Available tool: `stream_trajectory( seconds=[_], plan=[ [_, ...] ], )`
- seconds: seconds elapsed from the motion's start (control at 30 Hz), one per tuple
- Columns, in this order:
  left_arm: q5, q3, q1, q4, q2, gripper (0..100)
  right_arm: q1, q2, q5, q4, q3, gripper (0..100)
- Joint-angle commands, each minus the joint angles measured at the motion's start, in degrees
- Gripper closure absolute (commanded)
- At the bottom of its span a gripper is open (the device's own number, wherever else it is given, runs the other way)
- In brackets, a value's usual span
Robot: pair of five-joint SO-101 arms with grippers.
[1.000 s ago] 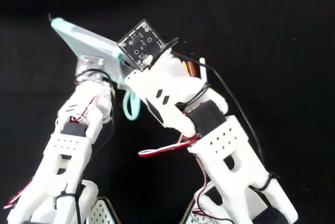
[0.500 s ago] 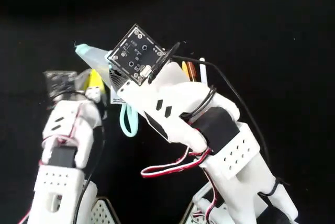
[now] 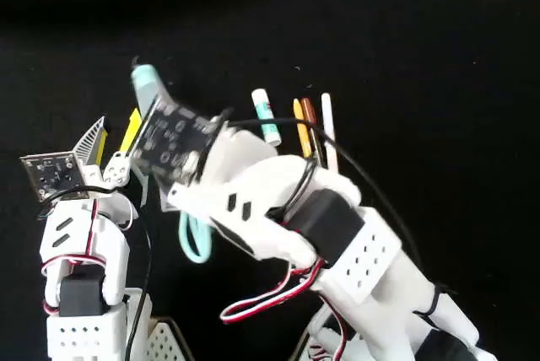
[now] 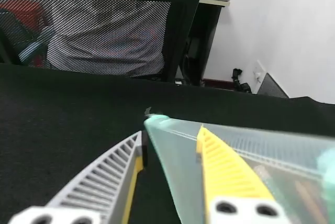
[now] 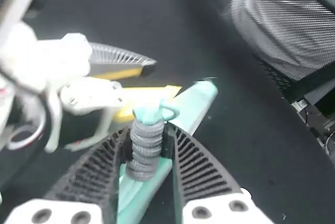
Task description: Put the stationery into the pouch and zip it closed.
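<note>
Right gripper [image 5: 149, 139] clamps the ribbed zipper pull [image 5: 145, 153]; left gripper [image 4: 170, 135] stands spread at the pouch [image 4: 261, 143] corner. Pouch likely light and floppy; hold its edge.

Most of pouch [image 3: 145, 83] hidden beneath right arm [image 3: 270, 205]; contents unclear.

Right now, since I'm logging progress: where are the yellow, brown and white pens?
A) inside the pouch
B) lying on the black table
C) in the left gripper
B: the yellow pen, brown pen and white pen lie side by side on the table, outside the pouch.
</note>
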Motion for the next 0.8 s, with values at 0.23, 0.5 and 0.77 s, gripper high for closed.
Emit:
stream_trajectory(
  seconds=[0.23,0.5,0.77],
  plan=[
    [-0.09,-0.75,-1.01,-0.18,-0.88,83,3.60,-1.36,2.99,-0.97,2.86,98.5],
    [-0.09,-2.59,-1.01,0.44,-0.97,82,7.47,-1.36,4.22,5.45,2.86,98.6],
    [-1.85,-10.33,-1.01,9.85,-0.97,82,3.52,-1.19,17.14,15.03,-0.04,98.6]
  ],
)
